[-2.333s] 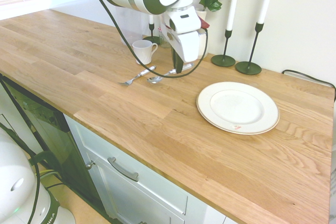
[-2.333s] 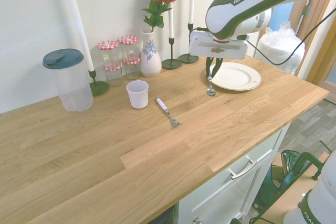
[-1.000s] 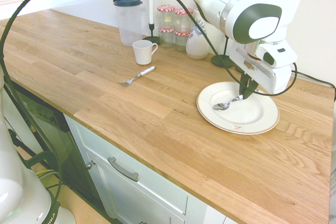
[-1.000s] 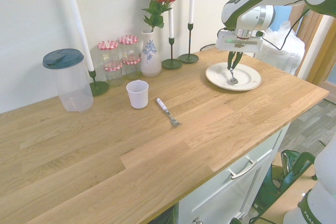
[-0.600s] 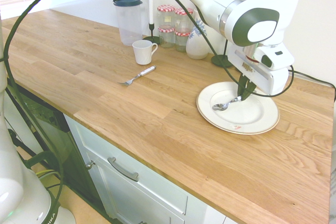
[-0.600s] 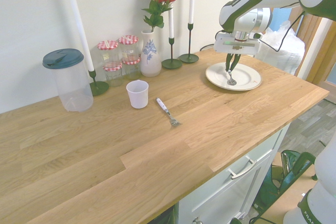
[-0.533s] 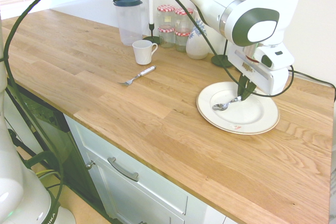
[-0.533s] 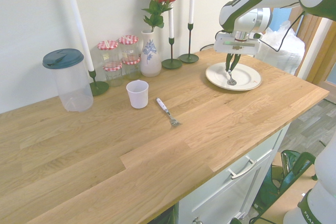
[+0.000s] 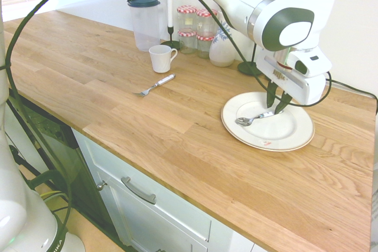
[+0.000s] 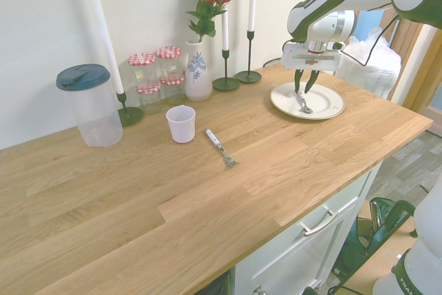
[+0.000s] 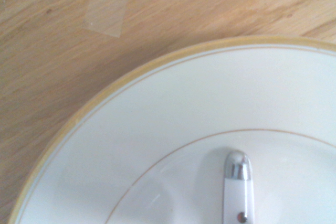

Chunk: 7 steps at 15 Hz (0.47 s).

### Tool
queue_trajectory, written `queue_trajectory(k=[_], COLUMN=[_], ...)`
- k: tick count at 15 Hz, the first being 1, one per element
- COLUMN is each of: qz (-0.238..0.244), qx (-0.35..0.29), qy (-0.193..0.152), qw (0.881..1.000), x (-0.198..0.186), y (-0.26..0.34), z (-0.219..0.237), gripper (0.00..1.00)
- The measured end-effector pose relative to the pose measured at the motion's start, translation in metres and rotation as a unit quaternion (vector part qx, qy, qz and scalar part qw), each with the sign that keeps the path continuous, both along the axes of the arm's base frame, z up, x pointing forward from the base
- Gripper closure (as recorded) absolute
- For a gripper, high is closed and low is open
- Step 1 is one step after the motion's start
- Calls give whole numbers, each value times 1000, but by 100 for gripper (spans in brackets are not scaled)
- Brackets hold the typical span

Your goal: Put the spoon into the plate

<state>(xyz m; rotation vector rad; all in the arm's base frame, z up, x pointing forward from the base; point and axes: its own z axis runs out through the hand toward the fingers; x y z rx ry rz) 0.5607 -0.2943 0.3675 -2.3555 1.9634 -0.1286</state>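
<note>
The spoon (image 9: 253, 118) lies flat in the plate (image 9: 295, 136), with its shiny bowl toward the plate's front edge and its pale handle pointing back under the gripper (image 9: 277, 102). The plate sits on the wooden desk (image 9: 177, 128), near the far end, and it has a small red mark (image 9: 267, 143) close to its rim.

The white arm reaches over the desk and bends down at the wrist, so the gripper points straight down over the plate. Its two dark fingers (image 9: 270, 94) are spread apart, one on each side of the spoon's handle. They hold nothing. You cannot tell if the tips touch the plate.

In the wrist view the end of the spoon's handle (image 11: 237, 187) rests on the white plate, which has a thin gold line around it.

Farther along the desk lie a fork (image 9: 155, 85) and a white cup (image 9: 161, 58), well apart from the plate.
</note>
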Motion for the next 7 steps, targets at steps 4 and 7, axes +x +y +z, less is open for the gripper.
queue_trajectory(k=[4,7], qz=[80,188], qx=[-23,-30], qy=[1,-3], qw=[997,982], x=[-2,-20], y=[50,166], z=[60,97], gripper=[0,0])
